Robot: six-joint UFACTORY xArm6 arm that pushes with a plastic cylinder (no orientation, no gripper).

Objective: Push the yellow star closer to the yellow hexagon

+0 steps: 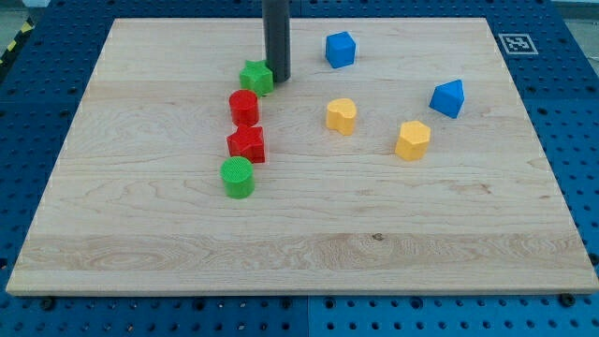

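Two yellow blocks are sitting right of centre: the yellow star and, at its four o'clock, the yellow hexagon. My tip, a bare fingerless rod, is touching the green star, needing to approach from ten o'clock.

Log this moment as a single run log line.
my tip: touching green star from view's right | yellow star untouched, apart from yellow hexagon | push not begun
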